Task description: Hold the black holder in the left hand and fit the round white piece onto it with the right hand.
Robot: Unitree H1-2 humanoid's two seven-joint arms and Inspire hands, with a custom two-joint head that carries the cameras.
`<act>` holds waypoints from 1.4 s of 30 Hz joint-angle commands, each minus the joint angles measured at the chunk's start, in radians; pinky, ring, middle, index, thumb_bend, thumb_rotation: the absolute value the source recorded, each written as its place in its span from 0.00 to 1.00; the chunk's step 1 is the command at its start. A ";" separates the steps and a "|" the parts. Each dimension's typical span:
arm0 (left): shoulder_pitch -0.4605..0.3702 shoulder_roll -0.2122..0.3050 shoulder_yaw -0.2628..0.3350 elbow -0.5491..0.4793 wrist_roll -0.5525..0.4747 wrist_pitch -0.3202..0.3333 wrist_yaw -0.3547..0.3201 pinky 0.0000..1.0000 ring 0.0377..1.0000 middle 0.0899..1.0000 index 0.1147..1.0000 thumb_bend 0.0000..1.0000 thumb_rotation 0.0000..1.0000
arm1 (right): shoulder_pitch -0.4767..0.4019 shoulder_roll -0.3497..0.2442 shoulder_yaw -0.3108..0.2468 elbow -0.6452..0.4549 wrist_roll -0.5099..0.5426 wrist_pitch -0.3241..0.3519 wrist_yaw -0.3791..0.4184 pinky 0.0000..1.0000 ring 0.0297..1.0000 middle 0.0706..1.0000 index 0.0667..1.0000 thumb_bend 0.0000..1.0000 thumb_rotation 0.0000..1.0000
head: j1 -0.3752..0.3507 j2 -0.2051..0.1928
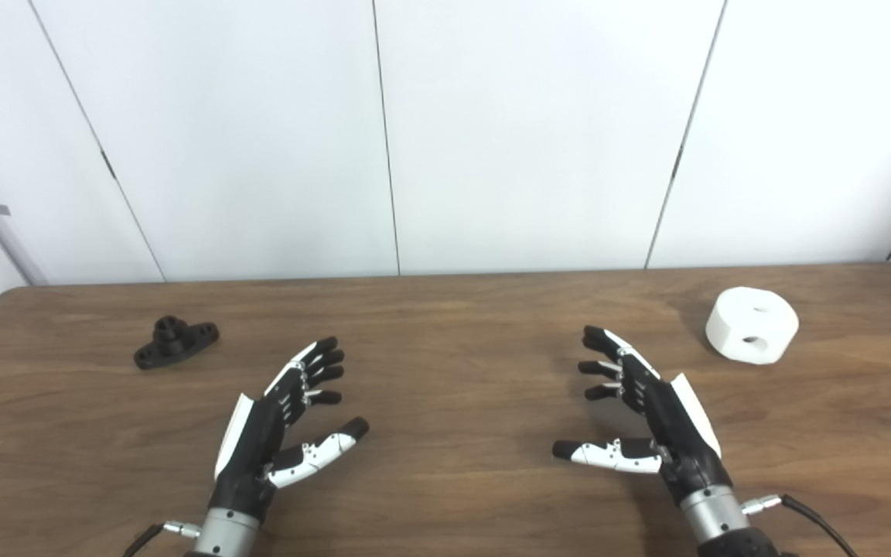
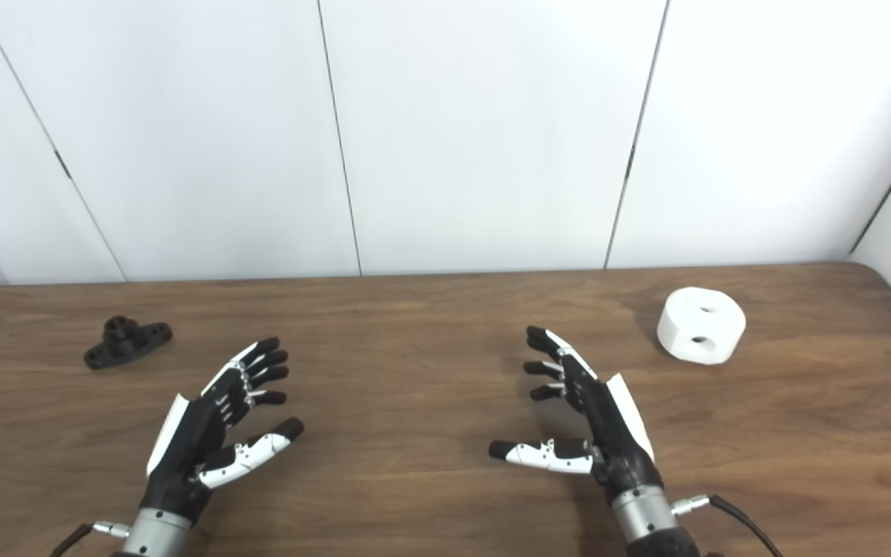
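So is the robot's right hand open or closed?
Open. The right hand has its fingers spread apart over the table and holds nothing.

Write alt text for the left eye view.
Two open robot hands, left hand and right hand, hover over a wooden table, holding nothing. A black holder lies far left, a round white piece far right.

black holder (image 1: 175,341) unobstructed | white piece (image 1: 752,325) unobstructed | table (image 1: 453,348) between bare
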 commanded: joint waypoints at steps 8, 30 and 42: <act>0.002 0.008 -0.002 -0.007 -0.012 -0.017 0.001 0.71 0.82 0.84 0.88 0.69 0.20 | -0.018 -0.004 0.000 -0.035 0.006 -0.020 -0.001 0.64 0.78 0.87 0.87 0.76 0.09 | 0.000 0.000; 0.003 0.000 -0.009 -0.010 0.002 -0.009 0.008 0.69 0.82 0.84 0.87 0.70 0.20 | -0.015 -0.011 -0.002 -0.033 0.010 -0.026 0.004 0.66 0.78 0.87 0.88 0.76 0.08 | 0.105 -0.015; -0.016 -0.057 -0.052 0.060 0.041 -0.041 0.034 0.71 0.82 0.85 0.86 0.71 0.18 | -0.004 -0.033 -0.033 -0.073 0.074 0.060 0.033 0.76 0.81 0.90 0.92 0.71 0.00 | 0.366 -0.111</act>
